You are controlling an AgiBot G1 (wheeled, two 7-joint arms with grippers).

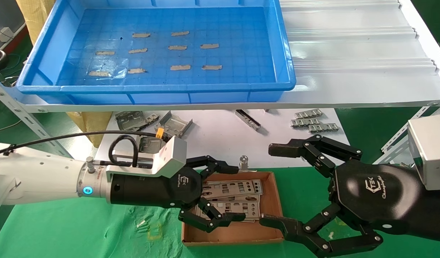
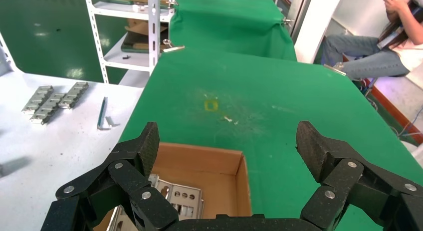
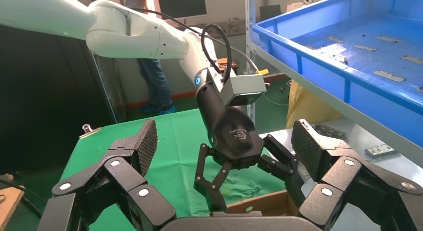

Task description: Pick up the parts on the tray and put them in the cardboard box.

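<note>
The left gripper (image 3: 252, 178), fingers spread, hangs over the box (image 3: 264, 203), below the tray (image 3: 319, 61).

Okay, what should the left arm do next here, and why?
Probably draw the left gripper back to the left, clear of the cardboard box. It is open and empty over the parts already lying there, and the tray shows only tape strips. The open right gripper waits beside the box.
</note>
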